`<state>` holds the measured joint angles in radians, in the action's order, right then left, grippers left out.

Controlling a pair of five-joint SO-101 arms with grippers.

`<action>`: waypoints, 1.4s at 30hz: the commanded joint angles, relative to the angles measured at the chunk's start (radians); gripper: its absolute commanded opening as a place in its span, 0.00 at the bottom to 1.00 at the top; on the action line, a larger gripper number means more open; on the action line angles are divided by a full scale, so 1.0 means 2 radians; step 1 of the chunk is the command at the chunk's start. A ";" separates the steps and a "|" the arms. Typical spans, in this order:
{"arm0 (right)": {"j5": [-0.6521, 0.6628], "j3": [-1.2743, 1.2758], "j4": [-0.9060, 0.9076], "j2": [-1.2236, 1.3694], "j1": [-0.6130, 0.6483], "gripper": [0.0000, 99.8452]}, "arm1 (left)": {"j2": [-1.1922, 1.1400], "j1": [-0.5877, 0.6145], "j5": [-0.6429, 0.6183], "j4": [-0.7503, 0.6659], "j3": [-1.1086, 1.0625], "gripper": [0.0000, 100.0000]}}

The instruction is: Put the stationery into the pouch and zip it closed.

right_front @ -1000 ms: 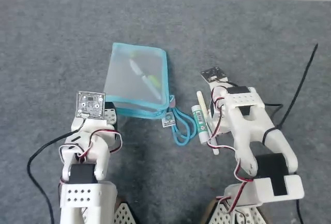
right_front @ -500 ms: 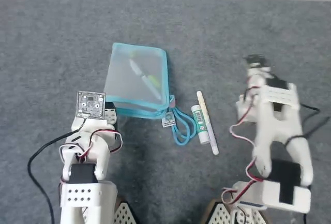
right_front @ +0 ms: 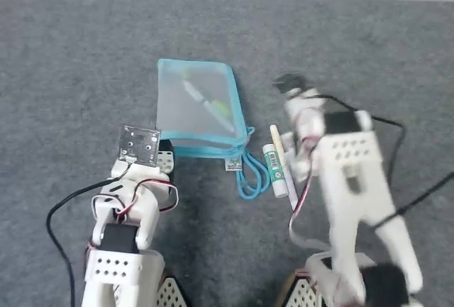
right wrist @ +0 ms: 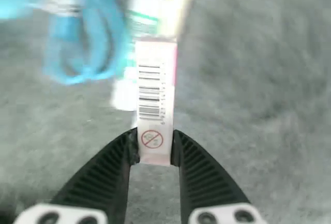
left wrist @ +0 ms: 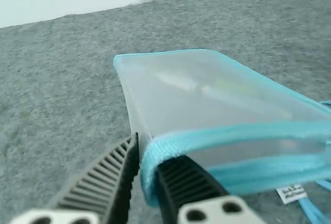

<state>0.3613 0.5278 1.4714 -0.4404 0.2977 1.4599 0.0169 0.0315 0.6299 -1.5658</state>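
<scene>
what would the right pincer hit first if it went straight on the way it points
The cream stick, beyond the barcode-labelled block in the right pincer; the carpet probably lies under it, though depth is unclear.

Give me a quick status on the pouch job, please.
Left pincer clamped on the pouch rim. Right pincer gripping the labelled block. Glue stick beside it, not yet packed. Blue cord lies between glue stick and pouch.

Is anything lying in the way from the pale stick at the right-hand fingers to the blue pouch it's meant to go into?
Yes. The green-labelled tube lies right beside the pale stick on the pouch's side, and the looped blue cord lies between that tube and the pouch.
</scene>
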 commanded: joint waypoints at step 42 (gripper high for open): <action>-0.139 -0.433 0.119 0.303 0.118 0.16 | 0.006 -0.142 -0.004 0.026 0.019 0.01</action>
<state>0.0898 -0.2716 1.7185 0.1933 0.5340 1.4599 -0.2424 0.0207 0.6820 -1.5658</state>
